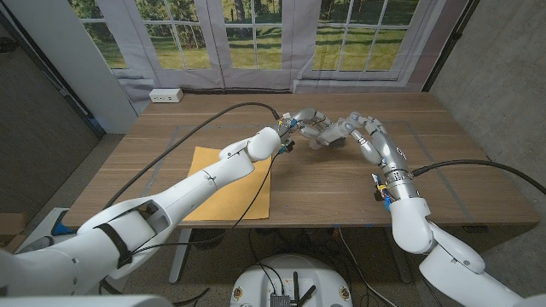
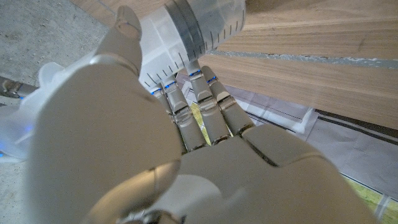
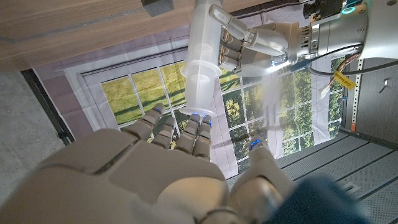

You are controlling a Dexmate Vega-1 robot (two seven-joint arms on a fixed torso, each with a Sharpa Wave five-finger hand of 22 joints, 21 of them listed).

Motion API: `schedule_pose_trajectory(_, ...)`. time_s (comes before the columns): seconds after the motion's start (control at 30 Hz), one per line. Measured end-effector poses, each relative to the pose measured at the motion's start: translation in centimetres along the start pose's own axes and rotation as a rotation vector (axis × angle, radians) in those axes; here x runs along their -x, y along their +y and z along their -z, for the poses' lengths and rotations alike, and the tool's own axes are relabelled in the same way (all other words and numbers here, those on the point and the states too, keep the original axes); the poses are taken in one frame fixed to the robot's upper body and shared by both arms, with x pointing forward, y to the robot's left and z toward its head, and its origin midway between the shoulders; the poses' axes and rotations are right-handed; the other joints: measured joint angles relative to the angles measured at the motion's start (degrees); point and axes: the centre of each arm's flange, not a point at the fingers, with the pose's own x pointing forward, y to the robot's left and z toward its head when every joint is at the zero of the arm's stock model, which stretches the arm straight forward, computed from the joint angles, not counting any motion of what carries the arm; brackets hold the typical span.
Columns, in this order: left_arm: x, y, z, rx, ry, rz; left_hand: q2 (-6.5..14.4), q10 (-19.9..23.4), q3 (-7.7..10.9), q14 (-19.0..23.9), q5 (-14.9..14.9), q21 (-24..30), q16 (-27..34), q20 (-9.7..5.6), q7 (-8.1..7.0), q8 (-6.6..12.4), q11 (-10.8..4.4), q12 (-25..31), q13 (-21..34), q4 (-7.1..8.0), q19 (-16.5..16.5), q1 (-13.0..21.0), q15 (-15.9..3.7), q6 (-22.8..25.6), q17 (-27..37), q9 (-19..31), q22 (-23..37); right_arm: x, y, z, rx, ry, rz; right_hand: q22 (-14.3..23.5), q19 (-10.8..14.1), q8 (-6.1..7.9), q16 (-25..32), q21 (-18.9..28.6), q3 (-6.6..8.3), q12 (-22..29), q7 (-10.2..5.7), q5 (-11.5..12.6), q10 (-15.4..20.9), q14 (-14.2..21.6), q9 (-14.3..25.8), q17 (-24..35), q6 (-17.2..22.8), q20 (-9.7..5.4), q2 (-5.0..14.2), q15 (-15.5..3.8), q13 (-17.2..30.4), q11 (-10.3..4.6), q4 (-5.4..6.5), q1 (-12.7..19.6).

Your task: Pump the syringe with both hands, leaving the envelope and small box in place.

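Syringe is up off the table at 12 o'clock, between my hands, so I can work it from both ends. My left hand grips the barrel to brace it. My right hand is open near the plunger end for pumping. Manila envelope lies untouched at 9 o'clock, under my left forearm. Small box: can't tell where.

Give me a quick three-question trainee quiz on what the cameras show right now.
1. True or false: both hands hold the syringe above the table.
2. Which hand grips the marked barrel: A left hand, B right hand?
3. What flat yellow thing lies under the left arm?

Key: 1 false. 2 A. 3 the envelope.
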Motion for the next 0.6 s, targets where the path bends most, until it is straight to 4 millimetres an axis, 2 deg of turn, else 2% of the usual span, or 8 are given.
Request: schedule_pose_trajectory(0.6, 0.6, 0.1, -0.1, 0.001, -0.005, -0.003, 0.00, 0.00, 0.01, -0.01, -0.08, 0.00, -0.17, 0.00, 0.00, 0.13, -0.01, 0.00, 0.01, -0.01, 0.00, 0.00, -0.01, 0.01, 0.01, 0.01, 0.00, 0.2, 1.2, -0.3, -0.010, 0.003, -0.028, -0.01, 0.42, 0.00, 0.21, 0.43, 0.00, -0.35, 0.23, 0.00, 0.00, 0.00, 0.05, -0.01, 0.22, -0.42, 0.00, 0.00, 0.01, 0.01, 0.00, 0.00)
